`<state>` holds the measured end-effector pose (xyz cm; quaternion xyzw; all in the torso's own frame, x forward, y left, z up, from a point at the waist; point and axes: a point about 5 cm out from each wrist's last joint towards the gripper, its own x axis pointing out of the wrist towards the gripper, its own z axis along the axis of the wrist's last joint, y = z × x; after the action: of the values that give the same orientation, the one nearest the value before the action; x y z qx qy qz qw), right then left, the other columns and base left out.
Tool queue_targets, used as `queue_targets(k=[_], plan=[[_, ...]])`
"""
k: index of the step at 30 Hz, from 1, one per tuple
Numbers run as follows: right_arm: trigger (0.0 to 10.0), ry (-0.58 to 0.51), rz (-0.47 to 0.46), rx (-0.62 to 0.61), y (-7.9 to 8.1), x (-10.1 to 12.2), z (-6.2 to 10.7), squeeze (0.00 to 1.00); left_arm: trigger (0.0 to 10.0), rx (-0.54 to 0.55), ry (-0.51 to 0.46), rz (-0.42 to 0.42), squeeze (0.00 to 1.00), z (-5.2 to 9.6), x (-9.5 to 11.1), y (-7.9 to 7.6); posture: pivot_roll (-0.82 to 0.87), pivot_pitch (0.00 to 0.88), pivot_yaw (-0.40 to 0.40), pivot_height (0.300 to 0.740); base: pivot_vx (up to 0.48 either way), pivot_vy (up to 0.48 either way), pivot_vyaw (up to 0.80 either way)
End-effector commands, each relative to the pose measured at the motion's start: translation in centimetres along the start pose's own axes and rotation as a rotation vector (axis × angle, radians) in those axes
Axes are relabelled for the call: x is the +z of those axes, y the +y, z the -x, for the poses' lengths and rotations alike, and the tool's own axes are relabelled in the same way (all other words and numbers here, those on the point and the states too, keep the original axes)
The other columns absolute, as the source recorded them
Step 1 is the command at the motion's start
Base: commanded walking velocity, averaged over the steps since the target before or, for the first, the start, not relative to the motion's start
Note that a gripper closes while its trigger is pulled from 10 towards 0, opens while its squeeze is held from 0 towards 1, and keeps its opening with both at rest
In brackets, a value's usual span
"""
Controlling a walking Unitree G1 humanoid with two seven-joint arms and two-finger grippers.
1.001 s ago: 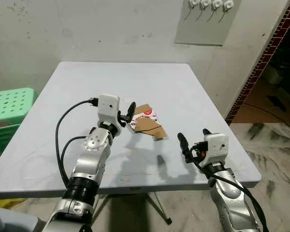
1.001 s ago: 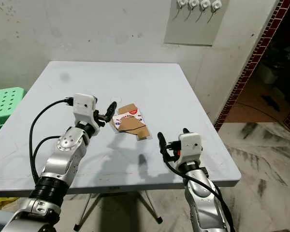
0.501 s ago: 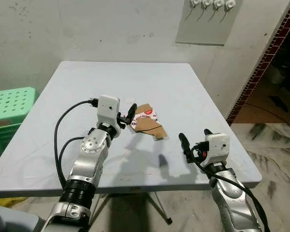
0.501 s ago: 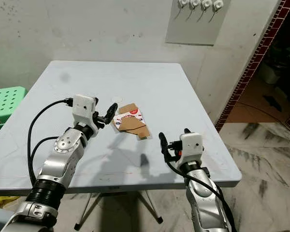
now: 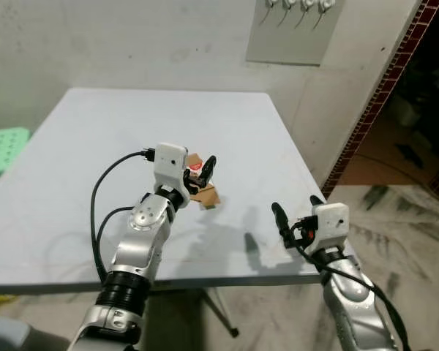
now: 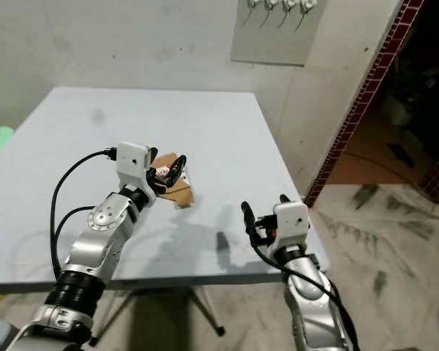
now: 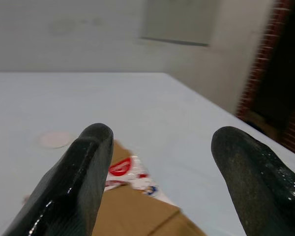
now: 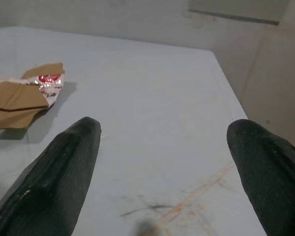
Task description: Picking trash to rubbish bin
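A pale grey square table (image 5: 73, 183) stands against a stained white wall, with a grey panel (image 5: 291, 33) carrying white hooks fixed to the wall above its far right corner. The task item, a flattened brown cardboard carton with a red and white printed label (image 5: 203, 191), lies on the table near its middle, toward the robot's side. The left gripper (image 5: 199, 175) sits directly at this carton, its 2 black fingers spread apart over the near edge of the cardboard; in the left wrist view the carton (image 7: 132, 206) lies between and below the separated fingers (image 7: 81, 177), and contact cannot be confirmed. A small pale round mark (image 7: 55, 139) shows on the tabletop just beyond the carton. The right gripper (image 5: 296, 216) is raised over the table's near right edge, well apart from the carton, fingers also held wide with nothing between them; its wrist view shows the carton (image 8: 24, 101) lying off to one side on the tabletop. A green perforated plastic stool (image 5: 1, 146) stands beside the table on the robot's left. Marbled floor tiles (image 5: 395, 219) lie to the right.
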<state>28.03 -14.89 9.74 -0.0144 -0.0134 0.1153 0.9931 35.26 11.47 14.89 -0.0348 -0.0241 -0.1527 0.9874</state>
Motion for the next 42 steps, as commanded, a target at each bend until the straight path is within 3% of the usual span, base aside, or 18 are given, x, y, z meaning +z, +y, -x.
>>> queue_targets(k=[1, 19, 25, 29, 35, 42], plan=[[10.0, -0.024, 0.03, -0.016, -0.8, 0.8, 0.0, 0.0, 10.0, 0.013, 0.006, 0.004, 0.0, -0.5, 0.3, -0.6, -0.11, 0.0, -0.054, 0.74, 0.0, 0.0, 0.0], [10.0, -0.005, 0.045, -0.021, -1.0, 0.6, 0.1, 0.0, 10.0, 0.104, 0.137, -0.041, 0.0, -0.7, -1.4, -0.6, -0.12, 0.0, -0.046, 0.74, 0.0, 0.0, 0.0], [10.0, -0.006, 0.048, -0.014, -0.8, 0.7, 0.1, 0.0, 10.0, 0.138, 0.184, -0.055, 0.0, -0.7, -1.9, 0.0, -0.13, 0.0, -0.04, 0.74, 0.0, 0.0, 0.0], [10.0, -0.015, 0.048, -0.008, -0.6, 1.0, 0.0, 0.0, 10.0, 0.117, 0.183, -0.025, 0.0, -1.2, -1.8, 0.0, -0.13, 0.0, -0.039, 0.74, 0.0, 0.0, 0.0], [10.0, -0.026, 0.047, -0.004, -0.3, 1.4, 0.1, 0.0, 10.0, 0.093, 0.187, -0.05, 0.0, -2.3, -1.6, -0.7, -0.14, 0.0, -0.039, 0.74, 0.0, 0.0, 0.0], [10.0, -0.046, 0.039, -0.009, 0.1, 2.4, 1.0, 0.0, 10.0, 0.098, 0.216, -0.03, 0.0, -3.0, -1.6, -0.6, -0.17, 0.0, -0.031, 0.74, 0.0, 0.0, 0.0]])
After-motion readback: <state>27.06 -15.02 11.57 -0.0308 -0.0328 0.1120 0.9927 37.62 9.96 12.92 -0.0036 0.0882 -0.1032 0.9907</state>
